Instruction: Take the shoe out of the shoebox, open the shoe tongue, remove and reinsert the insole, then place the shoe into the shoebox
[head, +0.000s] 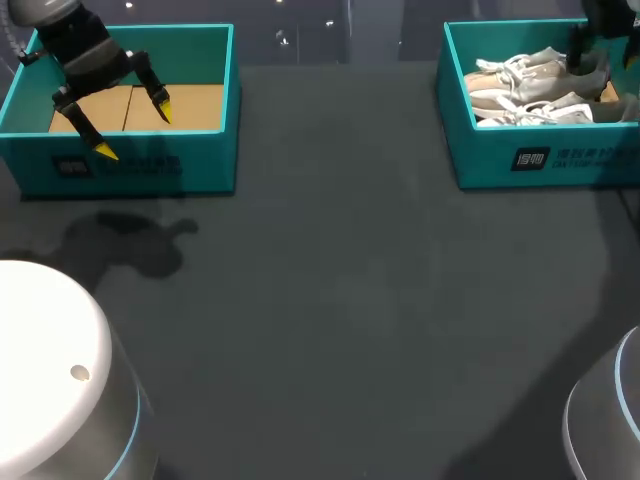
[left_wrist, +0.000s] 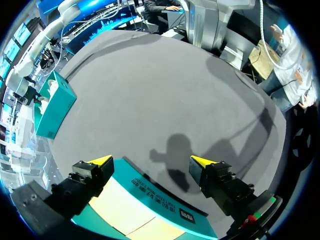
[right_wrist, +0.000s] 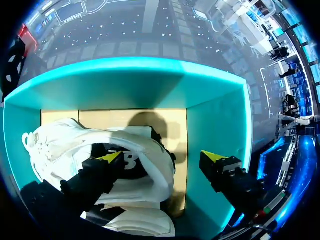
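Two pale shoes with white laces (head: 530, 85) lie side by side in the teal shoebox (head: 520, 160) at the far right. My right gripper (right_wrist: 161, 156) hangs open inside that box, over the heel of one white shoe (right_wrist: 75, 145). One fingertip is above the shoe's dark opening and the other is near the box's side wall (right_wrist: 215, 125). A second teal box (head: 130, 165) at the far left shows only its cardboard floor (left_wrist: 125, 210). My left gripper (head: 134, 130) stands open above that box's front wall, holding nothing.
The dark grey tabletop (head: 340, 300) stretches between the two boxes. The white robot bases sit at the near left (head: 50, 340) and near right (head: 610, 420) corners.
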